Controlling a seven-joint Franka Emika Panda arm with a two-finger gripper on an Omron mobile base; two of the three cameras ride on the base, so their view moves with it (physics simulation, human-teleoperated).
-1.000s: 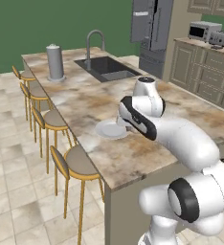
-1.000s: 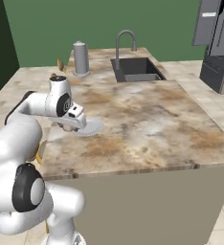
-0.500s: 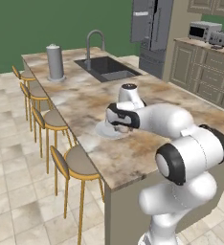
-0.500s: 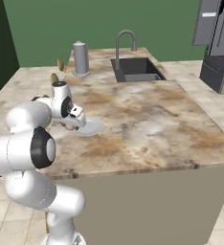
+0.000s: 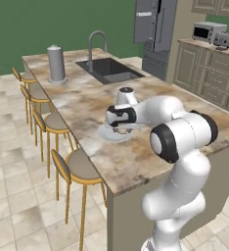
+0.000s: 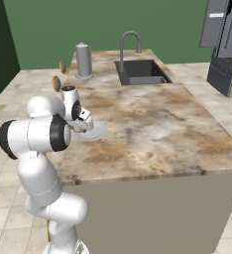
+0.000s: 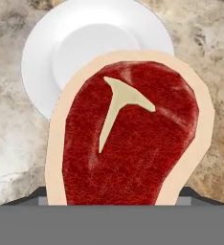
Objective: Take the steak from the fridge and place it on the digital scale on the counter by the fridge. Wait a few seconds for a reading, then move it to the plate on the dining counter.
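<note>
White arm (image 5: 160, 110) reaches low over the plate (image 7: 47, 52), jaws clamped on the steak (image 7: 133, 139).

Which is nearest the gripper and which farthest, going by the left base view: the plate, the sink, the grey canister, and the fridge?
1. The plate, right under the gripper near the stool-side edge of the dining counter.
2. The sink, farther along the island, past the hand.
3. The grey canister, at the island's far left end.
4. The fridge, across the room, beyond the island.
</note>
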